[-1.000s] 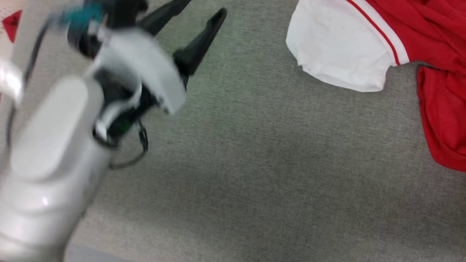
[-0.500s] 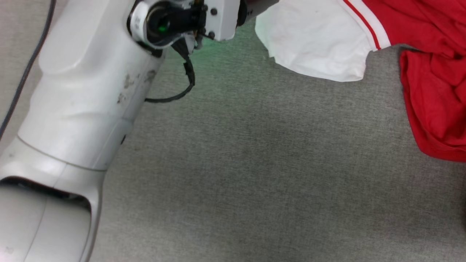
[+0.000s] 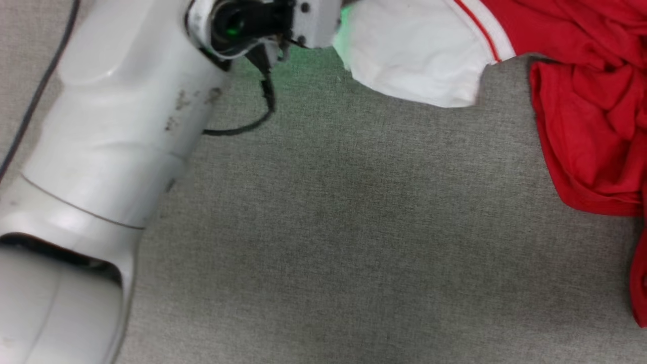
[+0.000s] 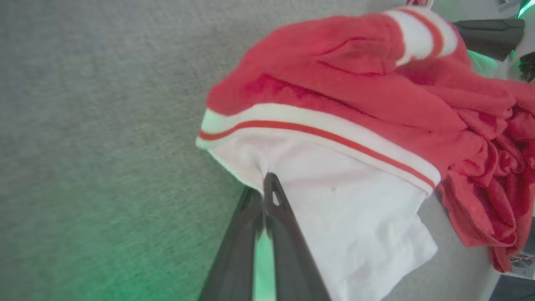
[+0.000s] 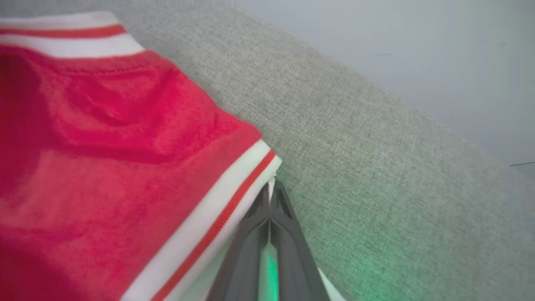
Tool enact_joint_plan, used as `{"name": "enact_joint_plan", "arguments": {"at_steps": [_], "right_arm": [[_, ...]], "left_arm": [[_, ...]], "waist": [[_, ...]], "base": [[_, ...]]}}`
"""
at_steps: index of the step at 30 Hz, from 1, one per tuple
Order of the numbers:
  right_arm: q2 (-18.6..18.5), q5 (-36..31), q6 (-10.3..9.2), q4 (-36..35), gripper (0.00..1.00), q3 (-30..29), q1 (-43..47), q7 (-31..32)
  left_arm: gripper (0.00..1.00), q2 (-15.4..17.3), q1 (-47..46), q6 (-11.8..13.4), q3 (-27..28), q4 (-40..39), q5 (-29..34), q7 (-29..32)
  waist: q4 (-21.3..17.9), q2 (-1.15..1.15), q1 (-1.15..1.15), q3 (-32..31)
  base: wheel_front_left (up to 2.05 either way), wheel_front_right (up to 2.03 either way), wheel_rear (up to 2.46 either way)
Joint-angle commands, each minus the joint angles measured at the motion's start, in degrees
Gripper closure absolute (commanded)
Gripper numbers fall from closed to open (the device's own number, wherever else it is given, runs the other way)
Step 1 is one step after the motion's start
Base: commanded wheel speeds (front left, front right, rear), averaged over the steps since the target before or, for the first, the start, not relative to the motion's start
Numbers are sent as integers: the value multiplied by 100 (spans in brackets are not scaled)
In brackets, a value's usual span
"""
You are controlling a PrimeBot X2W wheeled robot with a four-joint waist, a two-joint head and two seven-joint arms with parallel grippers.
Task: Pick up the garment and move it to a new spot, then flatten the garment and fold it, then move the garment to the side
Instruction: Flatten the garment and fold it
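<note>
A broad grey woven-cloth surface [image 3: 354, 242] carries everything. The garment [image 3: 581, 116], a bright red soft sports jersey with white panels and white-and-red stripe trim, lies bunched on it at the far side and along the robot's right in the head view. The pale, smooth plastic left forearm [image 3: 116, 126] reaches toward it from the near left, with a thin black cable [image 3: 242, 129] looping under the wrist.

The left gripper [image 4: 264, 187] has its two dark fingers pressed together on a tuck of the plain white panel [image 4: 347, 217], just below the trim. The right gripper [image 5: 271, 188] is likewise pinched closed, on the corner of the striped hem [image 5: 217, 225], close to the surface's far edge.

The jersey looks light, limp and a little slick. It will likely sag and drape between two pinches, not hold a shape, so a thin bite could slip. The doubled trim and hem look like the firmest places to take hold.

Crumpled as it is, its long axis cannot be told. The white panel points toward the left arm and the red bulk trails away to the right.
</note>
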Motion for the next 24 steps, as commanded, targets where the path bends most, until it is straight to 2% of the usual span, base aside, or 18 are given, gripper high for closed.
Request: {"name": "enact_joint_plan", "arguments": {"at_steps": [1,7,11,17,19,20,24], "right_arm": [[52,-9,-20,106,100,174,123,-111],[132,-396,-14,404,100,80,-398,-1354],[541,-853,-14,1205,100,-410,-923,-2496],[1242,-1656,-15,2591,100,-1240,-1980,-3874],[1343,-1740,-16,2801,100,-1356,-2098,-4050],[1528,-1915,-16,3132,100,-1475,-2271,-4278],[1667,-2006,-17,3369,100,-1446,-2280,-4422]], "left_arm": [[100,152,-16,15,19,74,74,-201],[100,443,-449,13,160,570,506,-1647],[100,535,-1011,20,274,971,884,-2813],[100,552,-2154,183,610,1618,1290,-4453],[100,563,-2298,182,667,1729,1303,-4662],[100,546,-2510,138,762,1937,1260,-4961],[100,484,-2533,65,835,2196,1082,-5107]], "waist": [[-39,0,0,-79],[-205,0,0,-390],[-361,0,0,-574],[-548,0,0,-887],[-568,0,0,-954],[-609,0,0,-1099],[-628,0,0,-1338]], "base": [[0,0,0],[0,0,0],[0,0,0],[0,0,0],[0,0,0],[0,0,0],[0,0,0]]}}
